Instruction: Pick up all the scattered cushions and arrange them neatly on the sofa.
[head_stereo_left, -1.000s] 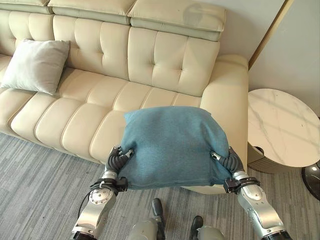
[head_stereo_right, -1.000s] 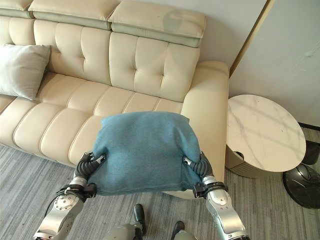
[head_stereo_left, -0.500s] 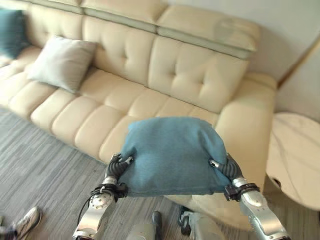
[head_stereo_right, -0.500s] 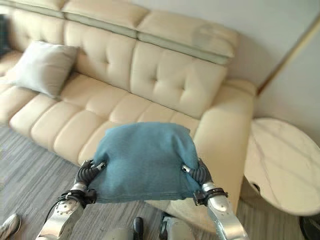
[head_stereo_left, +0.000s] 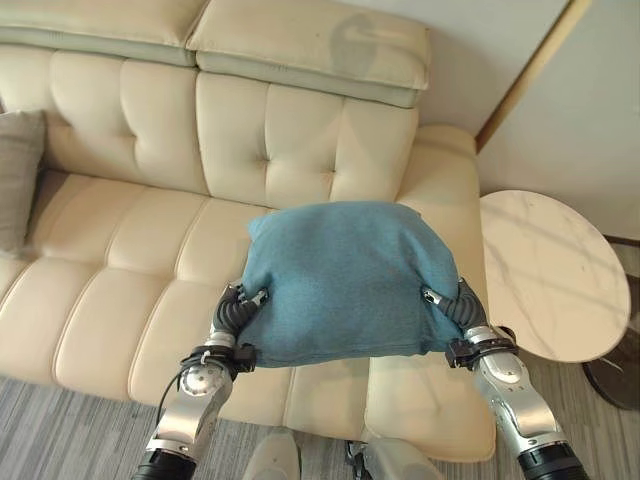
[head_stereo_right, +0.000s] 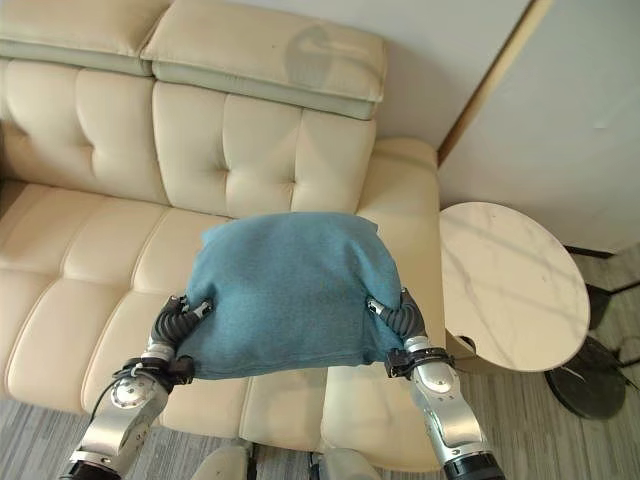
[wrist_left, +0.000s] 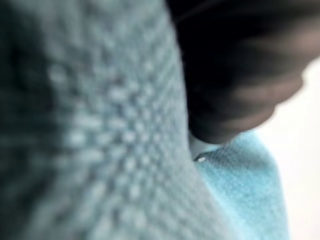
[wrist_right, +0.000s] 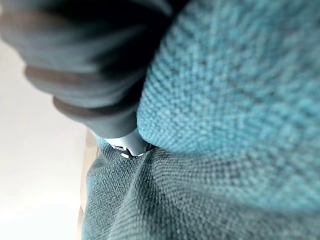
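Observation:
A teal blue cushion (head_stereo_left: 345, 275) hangs in the air above the right-hand seat of the cream leather sofa (head_stereo_left: 270, 130). It is held between my two hands. My left hand (head_stereo_left: 232, 318) presses into its left lower side and my right hand (head_stereo_left: 462, 310) into its right lower side. The dark ribbed covers and silver fingertips show at the cushion's edges. Teal cloth (wrist_left: 100, 150) lies right against the left hand's cover, and the cloth (wrist_right: 225, 100) does the same at the right hand. A grey cushion (head_stereo_left: 15, 175) leans against the sofa back at the far left.
A round white marble side table (head_stereo_left: 555, 270) stands just right of the sofa's armrest (head_stereo_left: 445, 200). A dark round base (head_stereo_right: 590, 375) sits on the floor beyond it. Grey striped carpet (head_stereo_left: 60, 440) runs along the sofa's front.
The camera has swung and come closer to the sofa. The teal cushion now hangs over the seat instead of before the front edge. Both hands hold it as before.

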